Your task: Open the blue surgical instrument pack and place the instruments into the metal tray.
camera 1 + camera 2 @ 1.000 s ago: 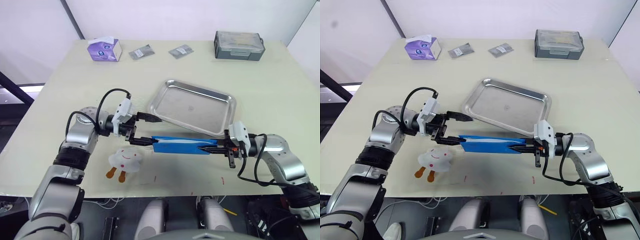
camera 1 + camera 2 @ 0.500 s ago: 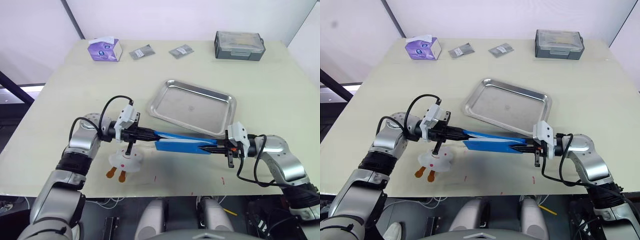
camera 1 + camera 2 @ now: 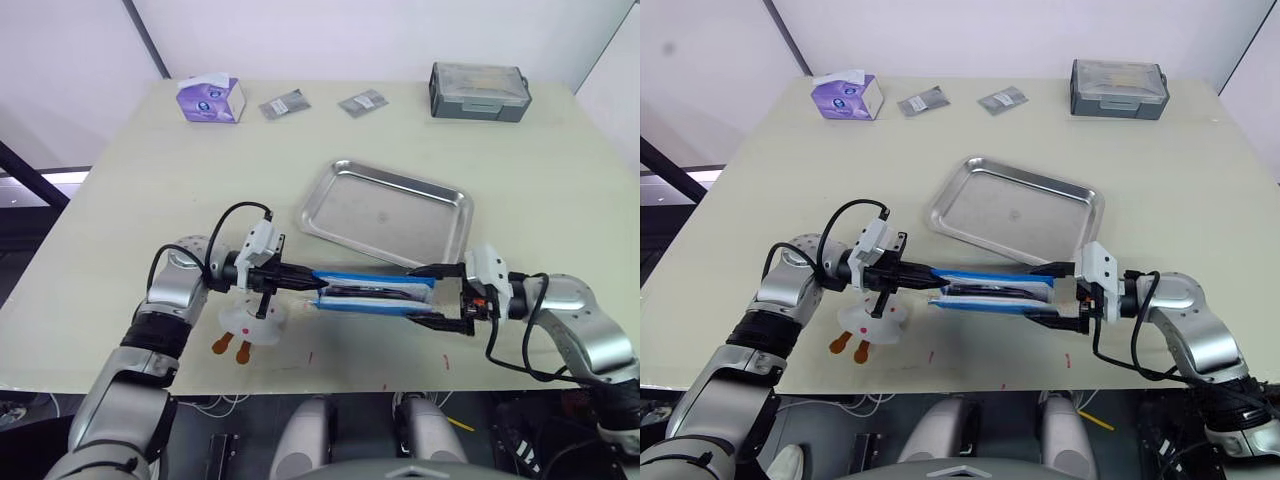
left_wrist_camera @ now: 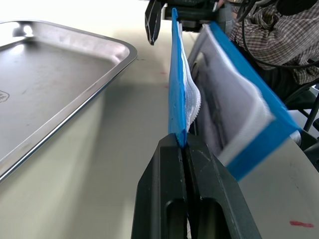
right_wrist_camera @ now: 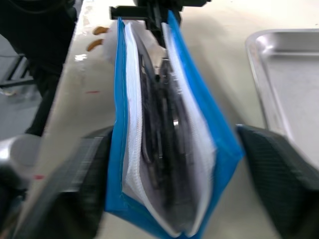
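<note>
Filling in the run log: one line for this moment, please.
left gripper: shut on pack edge | right gripper: open | pack: open, instruments inside | tray: empty

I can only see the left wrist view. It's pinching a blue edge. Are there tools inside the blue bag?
Observer: Yes. The right wrist view looks into the blue surgical instrument pack, and dark slim instruments sit between its white linings.
Operator: Is the other hand squeezing it too?
Observer: No, the right gripper is open, with one finger on each side of the pack's other end.
Operator: What's near my gripper?
Observer: A white smiling toy with orange feet lies on the table beside the left gripper.
</note>
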